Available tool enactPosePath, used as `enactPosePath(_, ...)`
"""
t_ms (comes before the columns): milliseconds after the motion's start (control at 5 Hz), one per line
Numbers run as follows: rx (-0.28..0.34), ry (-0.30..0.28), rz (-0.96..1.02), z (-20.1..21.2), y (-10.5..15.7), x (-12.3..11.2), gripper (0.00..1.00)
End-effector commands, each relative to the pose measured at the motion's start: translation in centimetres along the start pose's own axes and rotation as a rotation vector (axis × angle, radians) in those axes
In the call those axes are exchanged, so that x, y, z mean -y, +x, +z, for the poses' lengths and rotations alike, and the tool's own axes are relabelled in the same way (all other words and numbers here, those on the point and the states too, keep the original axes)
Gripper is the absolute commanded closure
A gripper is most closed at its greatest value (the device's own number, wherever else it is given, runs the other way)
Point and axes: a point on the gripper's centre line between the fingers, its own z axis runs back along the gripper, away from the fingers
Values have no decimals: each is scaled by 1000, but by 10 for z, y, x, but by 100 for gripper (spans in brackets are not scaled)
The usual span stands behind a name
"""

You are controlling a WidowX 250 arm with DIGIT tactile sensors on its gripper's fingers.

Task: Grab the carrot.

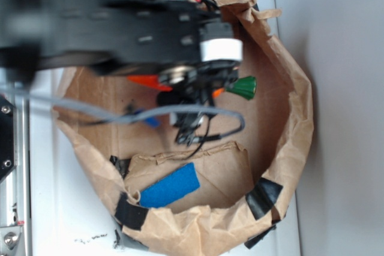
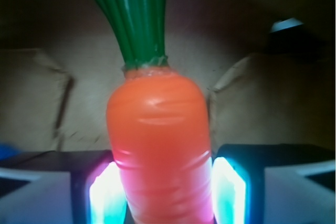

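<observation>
Carrot [image 2: 160,145] tip hidden between gripper [image 2: 167,192] pads.

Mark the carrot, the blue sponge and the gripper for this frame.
carrot [image 2: 160,145]: wrist view, on the orange body.
blue sponge [image 1: 170,186]: exterior view, middle of its flat top.
gripper [image 2: 168,195]: wrist view, midway between the two fingers flanking the carrot.

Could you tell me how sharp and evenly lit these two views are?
Exterior: the arm is a blurred dark mass hiding most of the carrot; the blue sponge is fairly crisp. Wrist: the carrot is soft-focused with glossy highlights, the fingers glow overexposed, the background is dim.
</observation>
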Motion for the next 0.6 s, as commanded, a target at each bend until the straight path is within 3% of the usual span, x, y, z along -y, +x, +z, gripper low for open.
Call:
enactPosePath(0,6,92,35,94,-4,21,100)
enactPosePath(200,14,72,2,105,-12,23,100)
enactPosePath(400,39,173,-32,101,-16,33,65)
